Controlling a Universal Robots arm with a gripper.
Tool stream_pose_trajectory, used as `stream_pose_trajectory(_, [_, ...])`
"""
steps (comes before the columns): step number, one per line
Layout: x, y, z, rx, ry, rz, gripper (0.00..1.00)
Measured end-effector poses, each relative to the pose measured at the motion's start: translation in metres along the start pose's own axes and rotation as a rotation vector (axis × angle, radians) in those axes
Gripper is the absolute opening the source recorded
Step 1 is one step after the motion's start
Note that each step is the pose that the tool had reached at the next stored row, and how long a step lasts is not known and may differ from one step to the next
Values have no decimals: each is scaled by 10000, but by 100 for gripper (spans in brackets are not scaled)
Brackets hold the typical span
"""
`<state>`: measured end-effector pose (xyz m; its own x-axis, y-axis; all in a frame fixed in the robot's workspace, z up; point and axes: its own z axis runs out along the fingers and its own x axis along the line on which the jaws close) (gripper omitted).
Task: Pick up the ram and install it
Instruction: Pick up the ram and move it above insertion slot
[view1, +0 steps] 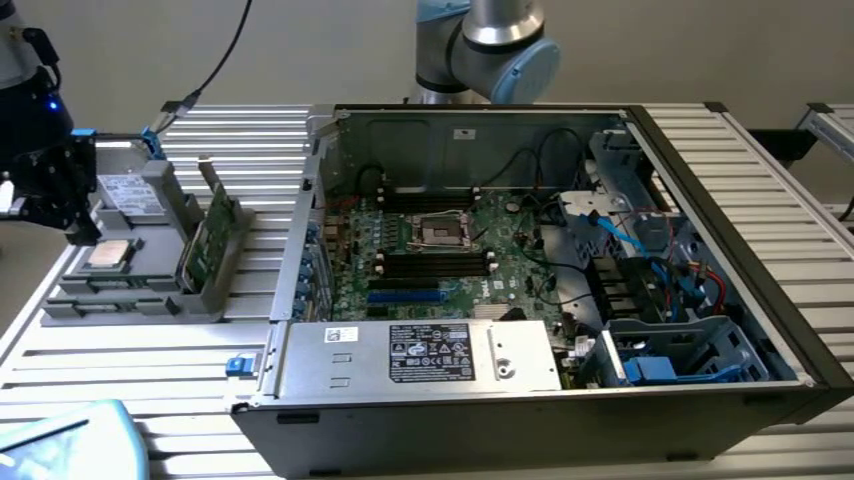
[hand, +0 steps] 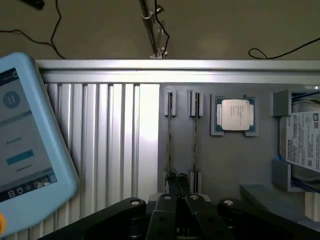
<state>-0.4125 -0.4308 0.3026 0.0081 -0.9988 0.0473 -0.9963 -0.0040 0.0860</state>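
Two thin green boards stand on edge in slots of the grey tray (hand: 220, 160), one (hand: 170, 135) beside the other (hand: 195, 135). Seen edge-on, I cannot tell which of them is the ram. In the exterior view they sit low in the slots at the tray's front side. My gripper (hand: 177, 184) hovers over the near end of these slots, its dark fingers shut together with nothing visible between them. From outside, the gripper (view1: 78, 225) shows as a black mass at the exterior view's left, above the tray. The open computer case holds the motherboard (view1: 441, 250) with black memory slots.
A square silver processor (hand: 235, 115) and a hard drive (hand: 305, 145) sit in the same tray. A blue-cased tablet (hand: 30, 145) lies on the ribbed table beside it. The case walls (view1: 747, 230) and power supply (view1: 427, 355) take up the exterior view's middle and right.
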Motion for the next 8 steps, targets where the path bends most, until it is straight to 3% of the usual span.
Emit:
stream_pose_trajectory(1, [0, 0, 0, 0, 0, 0, 18])
stream_pose_trajectory(3, [0, 0, 0, 0, 0, 0, 18])
stream_pose_trajectory(4, [0, 1, 0, 0, 0, -1, 25])
stream_pose_trajectory(8, [0, 31, 56, 2, 6, -63, 25])
